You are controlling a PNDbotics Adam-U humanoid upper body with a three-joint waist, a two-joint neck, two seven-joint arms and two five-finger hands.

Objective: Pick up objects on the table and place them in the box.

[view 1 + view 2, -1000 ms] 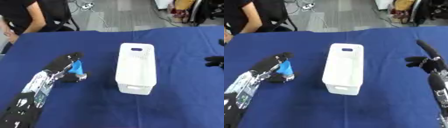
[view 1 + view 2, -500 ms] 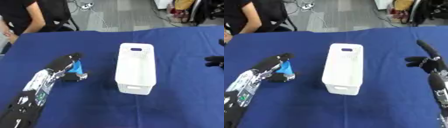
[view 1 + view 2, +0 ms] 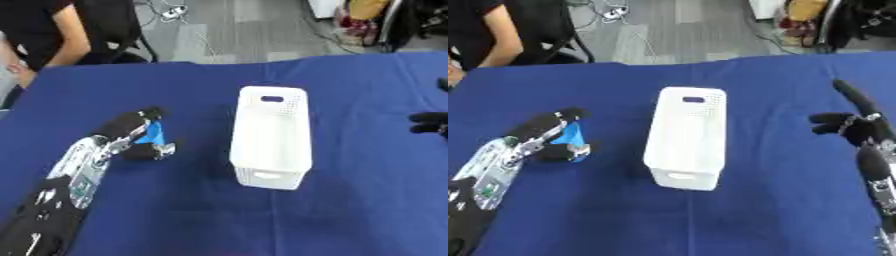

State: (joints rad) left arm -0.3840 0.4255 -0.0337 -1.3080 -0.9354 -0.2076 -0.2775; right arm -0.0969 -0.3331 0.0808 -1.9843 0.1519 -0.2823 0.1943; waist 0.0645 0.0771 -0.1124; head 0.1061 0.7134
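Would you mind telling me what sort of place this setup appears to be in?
Probably a robotics lab or office workroom. A table under a blue cloth holds a white box, grey carpet tiles with loose cables lie beyond it, and the left robot hand grips a blue object.

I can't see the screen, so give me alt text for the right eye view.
The robot's left hand curls around a small blue object on a blue table, left of a white box. Its right hand hangs at the right edge, holding nothing.
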